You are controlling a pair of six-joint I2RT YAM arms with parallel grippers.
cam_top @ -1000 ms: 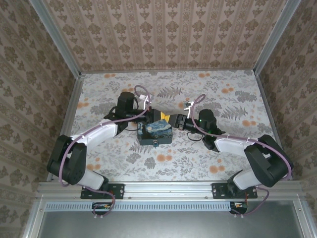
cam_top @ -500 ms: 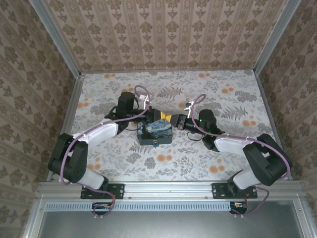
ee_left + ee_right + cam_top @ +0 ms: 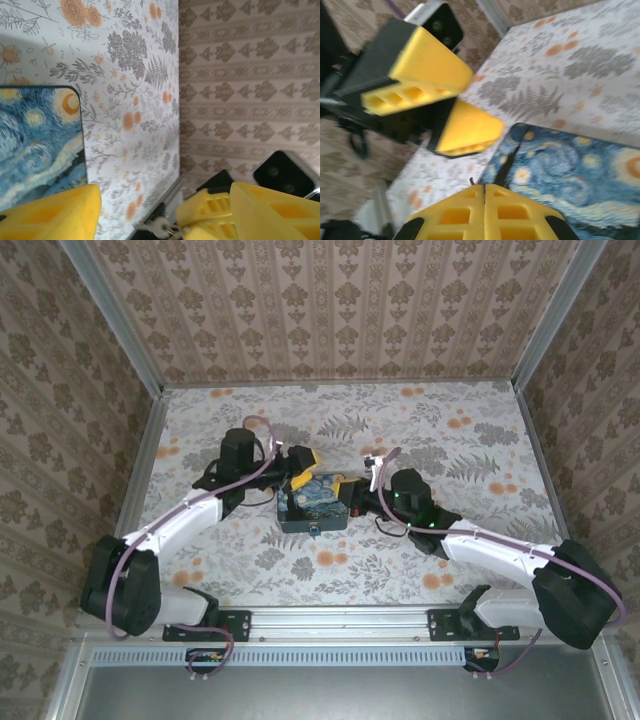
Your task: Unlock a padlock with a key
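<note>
Key (image 3: 159,229): small metal bit at the tip of the right gripper (image 3: 484,189). Its jaws are pressed together and look to be pinching it, at the right side of the painted box (image 3: 313,504). Left gripper (image 3: 303,461) jaws are spread over the box's far-left corner, near the right gripper. Box sits mid-surface (image 3: 450,440).
</note>
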